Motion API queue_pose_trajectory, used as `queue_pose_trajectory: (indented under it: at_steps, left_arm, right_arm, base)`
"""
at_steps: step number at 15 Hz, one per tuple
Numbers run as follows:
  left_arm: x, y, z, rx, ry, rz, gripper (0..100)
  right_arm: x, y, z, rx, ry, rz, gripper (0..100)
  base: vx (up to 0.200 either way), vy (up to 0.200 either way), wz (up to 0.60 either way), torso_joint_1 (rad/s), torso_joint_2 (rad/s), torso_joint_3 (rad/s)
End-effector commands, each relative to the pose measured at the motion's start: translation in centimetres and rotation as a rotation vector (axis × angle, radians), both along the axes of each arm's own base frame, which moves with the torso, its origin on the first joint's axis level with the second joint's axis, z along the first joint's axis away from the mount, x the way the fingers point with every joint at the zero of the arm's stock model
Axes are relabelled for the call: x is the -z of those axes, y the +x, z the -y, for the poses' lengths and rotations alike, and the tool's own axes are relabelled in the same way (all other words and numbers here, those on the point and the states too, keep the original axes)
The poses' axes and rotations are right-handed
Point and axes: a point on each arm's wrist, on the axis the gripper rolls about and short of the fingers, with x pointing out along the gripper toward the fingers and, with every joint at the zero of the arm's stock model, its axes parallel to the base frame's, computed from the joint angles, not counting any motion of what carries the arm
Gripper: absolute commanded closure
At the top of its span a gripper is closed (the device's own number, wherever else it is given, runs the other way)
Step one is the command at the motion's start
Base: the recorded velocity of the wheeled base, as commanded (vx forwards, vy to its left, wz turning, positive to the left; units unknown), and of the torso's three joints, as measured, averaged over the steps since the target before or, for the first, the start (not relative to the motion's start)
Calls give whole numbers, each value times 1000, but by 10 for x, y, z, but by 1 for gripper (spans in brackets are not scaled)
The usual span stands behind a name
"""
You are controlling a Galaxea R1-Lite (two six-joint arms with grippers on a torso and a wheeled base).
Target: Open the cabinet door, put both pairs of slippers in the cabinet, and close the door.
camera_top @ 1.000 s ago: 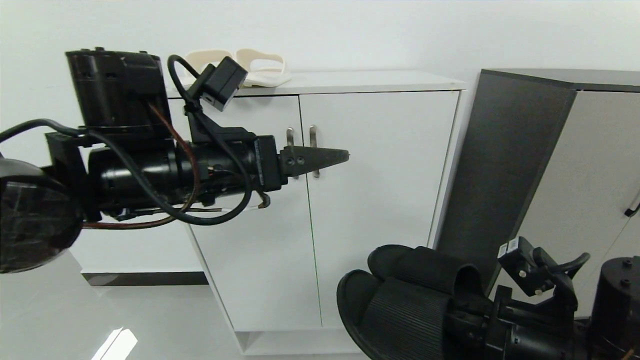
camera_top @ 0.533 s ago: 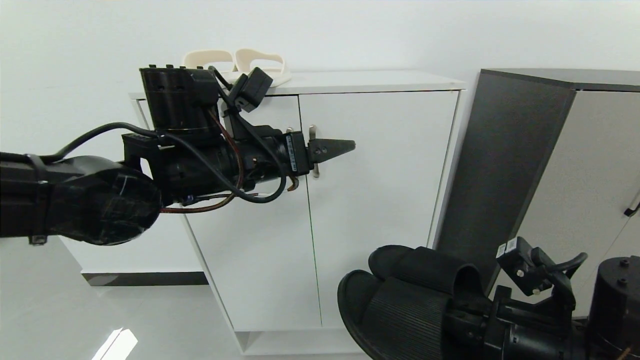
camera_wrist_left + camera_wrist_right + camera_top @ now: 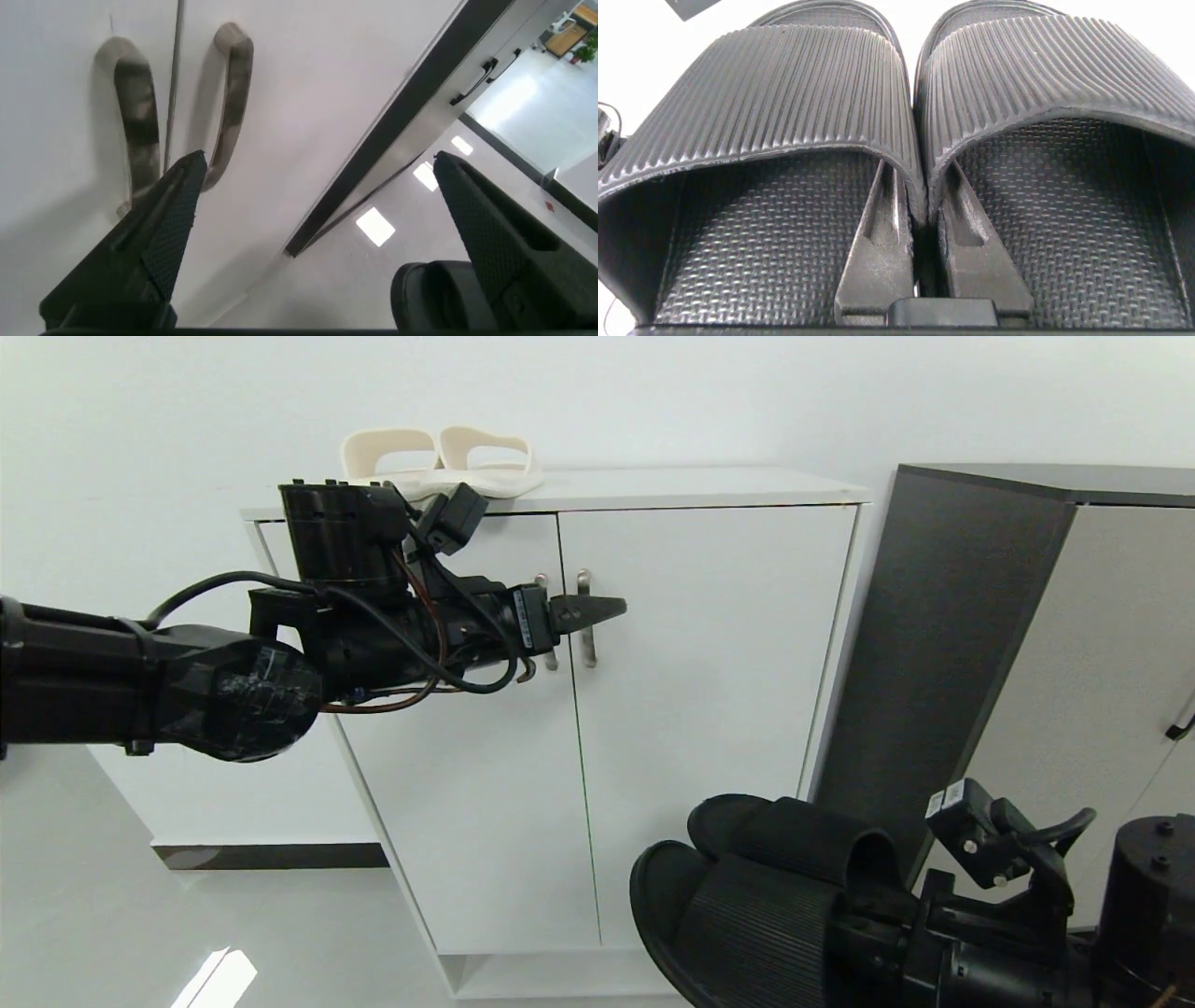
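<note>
Left gripper (image 3: pixel 607 609) at door handles (image 3: pixel 586 650); right gripper (image 3: pixel 868 924) holds black slippers (image 3: pixel 747 887).

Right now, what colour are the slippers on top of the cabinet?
Cream, slightly off-white. The slippers show best in the head view.

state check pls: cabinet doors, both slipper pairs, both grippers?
left cabinet door: closed
right cabinet door: closed
cream slippers: lying on the cabinet top, not gripped
black slippers: gripped as a pair
left gripper: jaws open, in front of the door handles, holding nothing
right gripper: jaws shut on the black slippers' adjoining sides
</note>
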Motion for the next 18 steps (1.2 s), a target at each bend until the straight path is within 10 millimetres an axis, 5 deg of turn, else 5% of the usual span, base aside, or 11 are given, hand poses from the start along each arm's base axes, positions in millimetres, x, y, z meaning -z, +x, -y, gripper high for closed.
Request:
queue_pose_trajectory:
  at_steps: [1,12,13,18]
  left_arm:
    - [-1,3,1,-1,-3,4,0]
    - [11,34,15,-1,-13,-16,0]
    - [12,35,15,-2,-19,-26,100]
    - [5,23,10,-6,-29,-24,100]
  right_arm:
    - [1,0,-1,-1,-3,-3,100]
    - [1,0,0,0,-5,-4,100]
    - [1,1,0,2,-5,-4,100]
    - [2,-1,0,-2,-8,-4,100]
  base:
    - [0,0,0,0,0,0]
    - [0,0,0,0,0,0]
    - [0,0,0,0,0,0]
    - [0,0,0,0,0,0]
